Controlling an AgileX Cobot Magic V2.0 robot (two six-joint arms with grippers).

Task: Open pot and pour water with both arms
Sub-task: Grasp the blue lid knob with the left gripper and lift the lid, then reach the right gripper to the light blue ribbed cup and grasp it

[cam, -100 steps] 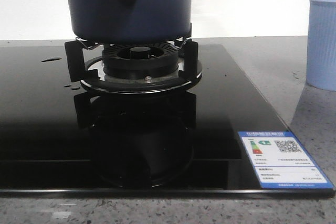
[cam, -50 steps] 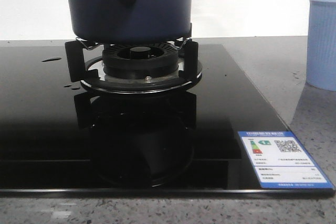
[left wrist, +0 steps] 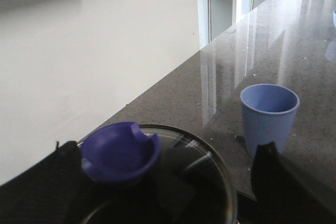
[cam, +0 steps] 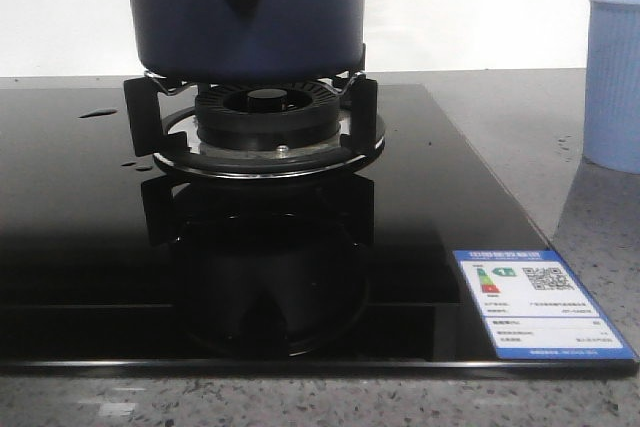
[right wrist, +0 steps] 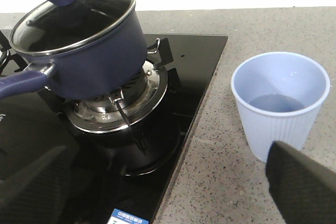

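the step in hand looks to be taking off the lid, and from where i stand the left gripper (left wrist: 157,192) hangs over the round glass lid with its purple-blue scooped knob (left wrist: 119,152), dark fingers (left wrist: 39,182) set wide apart on either side and not touching it. to do this well the arm should come straight down until the pads sit level with the knob's waist, close squarely, then lift vertically so the metal rim clears the pot without dragging it on the burner grate.

the large dark navy-blue round pot with straight walls (right wrist: 84,51) sits on the black gas burner support (cam: 265,132) in the glossy black glass hob (cam: 80,237), lid still on, its long blue handle (right wrist: 21,83) pointing toward the robot (in the front view only the handle mount with its small hole shows).

further right the pale blue ribbed plastic cup (right wrist: 281,103) stands on the grey speckled counter (right wrist: 220,182), well apart from the hob, holding a little water. the right gripper (right wrist: 173,182) hovers near it, fingers wide apart, holding nothing.
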